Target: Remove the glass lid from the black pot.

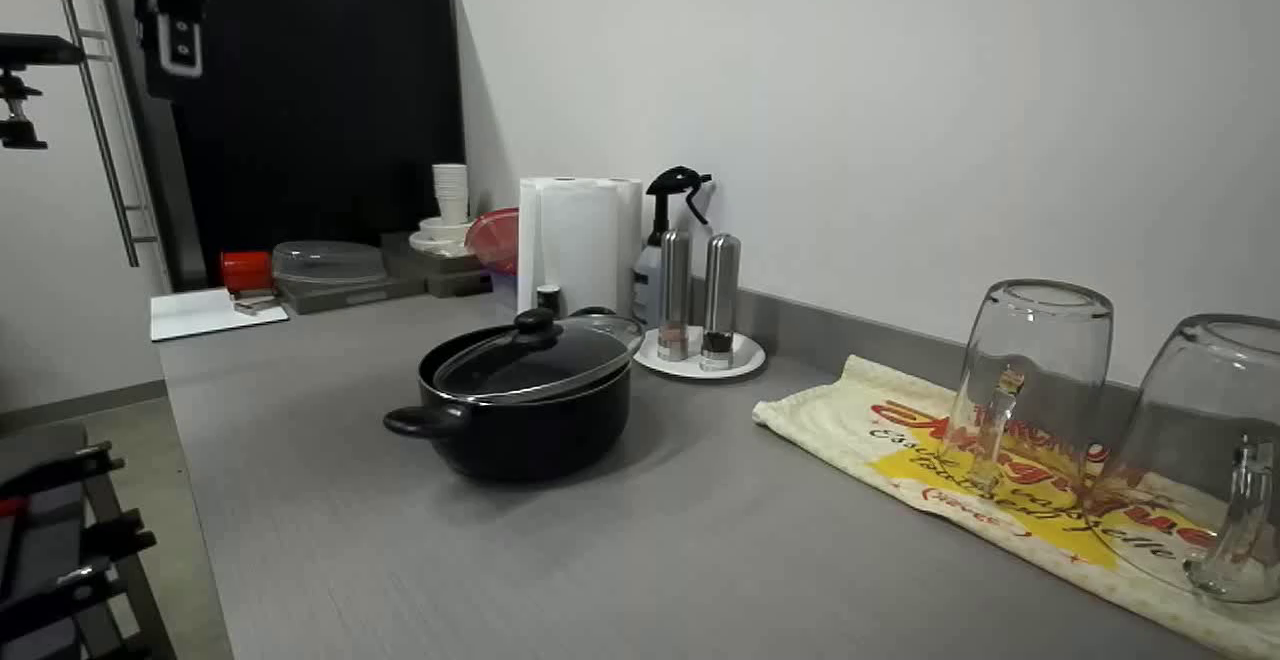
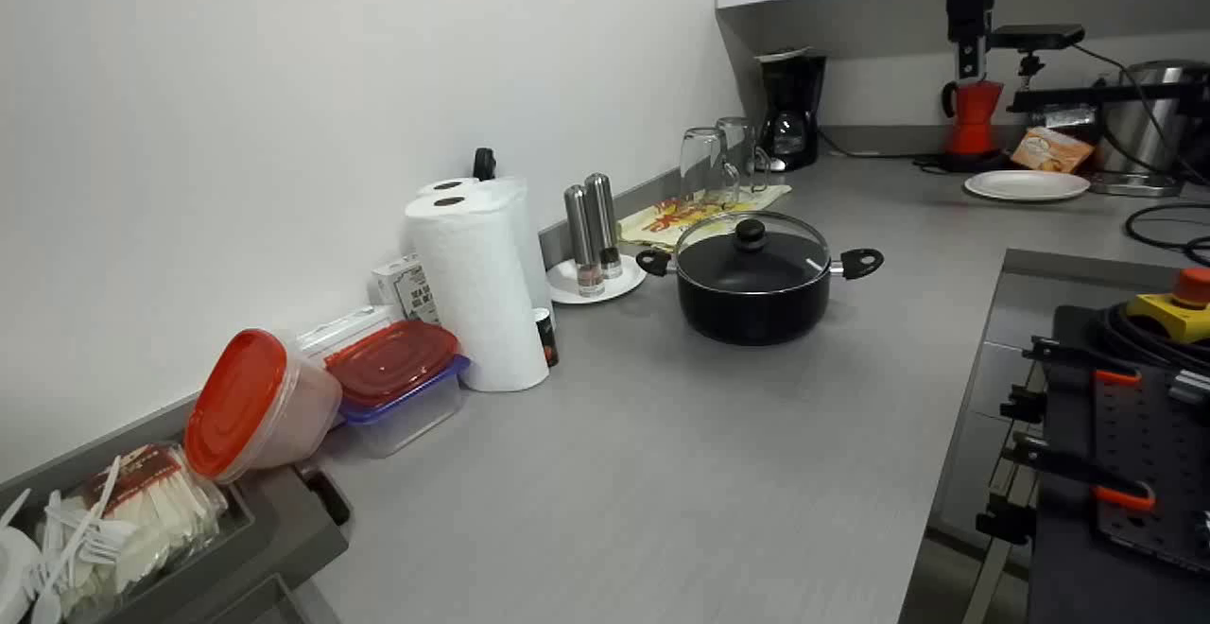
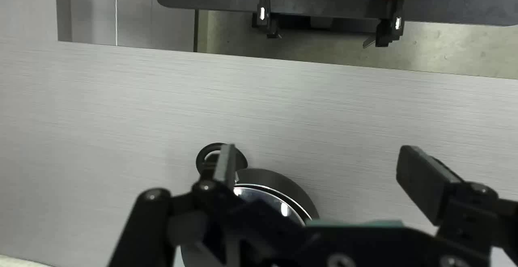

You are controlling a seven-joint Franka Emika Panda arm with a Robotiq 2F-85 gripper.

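Note:
The black pot (image 1: 530, 445) stands on the grey counter, also seen in an exterior view (image 2: 753, 317). The glass lid (image 1: 530, 360) with its black knob lies on top of it. The lid sits tilted and off-centre, with one edge raised above the rim; it also shows in an exterior view (image 2: 756, 260). My gripper (image 3: 318, 157) is open and empty in the wrist view, with part of the pot (image 3: 279, 182) and lid (image 3: 271, 202) partly hidden behind it. In both exterior views the gripper (image 1: 180, 45) (image 2: 970, 57) hangs high, well away from the pot.
Two steel mills (image 1: 720, 290) stand on a white plate (image 1: 748, 365) beside the pot, near paper towel rolls (image 2: 477, 293). Upturned glass mugs (image 1: 1040, 380) stand on a printed cloth (image 1: 830, 420) along the wall. Plastic containers (image 2: 406, 416) and a cutlery tray (image 2: 284, 534) lie farther along.

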